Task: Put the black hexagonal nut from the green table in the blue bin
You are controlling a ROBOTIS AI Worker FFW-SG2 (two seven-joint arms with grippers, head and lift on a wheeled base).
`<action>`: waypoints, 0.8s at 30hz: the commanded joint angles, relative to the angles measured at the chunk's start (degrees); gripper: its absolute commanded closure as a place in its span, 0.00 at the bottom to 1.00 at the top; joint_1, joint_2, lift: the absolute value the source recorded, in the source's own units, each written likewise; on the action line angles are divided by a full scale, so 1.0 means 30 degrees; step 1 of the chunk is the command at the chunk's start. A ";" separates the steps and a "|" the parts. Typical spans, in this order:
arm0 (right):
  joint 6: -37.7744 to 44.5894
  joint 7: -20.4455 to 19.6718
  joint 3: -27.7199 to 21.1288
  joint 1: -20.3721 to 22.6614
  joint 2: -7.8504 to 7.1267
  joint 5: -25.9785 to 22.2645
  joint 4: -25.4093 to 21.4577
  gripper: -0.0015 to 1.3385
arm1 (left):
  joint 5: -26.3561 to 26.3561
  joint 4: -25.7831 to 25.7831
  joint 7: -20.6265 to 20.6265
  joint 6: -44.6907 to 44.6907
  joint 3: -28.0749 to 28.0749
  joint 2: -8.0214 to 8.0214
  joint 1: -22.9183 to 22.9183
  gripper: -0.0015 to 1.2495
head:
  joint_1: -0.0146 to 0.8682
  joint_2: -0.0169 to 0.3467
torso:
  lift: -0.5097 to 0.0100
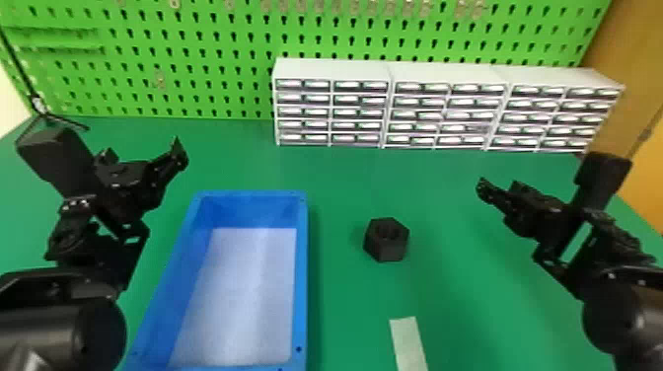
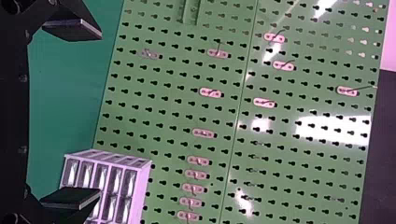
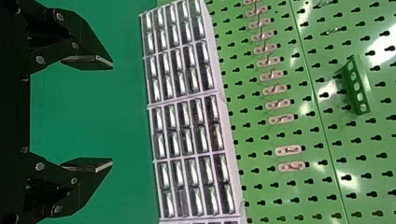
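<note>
With right hand spread, empty and likely nearer than left hand, should reach leftward and down to black hexagonal nut, lying bore-up on green desk, right of blue bin.

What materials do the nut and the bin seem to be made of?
Nut: probably plastic, matt black, with no metallic shine, though coated metal is possible.
Bin: likely plastic, smooth blue, judging by its evenly coloured walls and rim.

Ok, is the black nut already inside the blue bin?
No, the nut sits on the green table, to the right of the blue bin.
</note>
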 commanded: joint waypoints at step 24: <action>0.0340 0.0001 0.0077 -0.0081 0.0006 -0.0027 -0.0265 0.39 | -0.0019 0.0022 0.0001 -0.0030 0.0080 -0.0001 -0.0077 0.09 | 0.80 0.07 | 0.79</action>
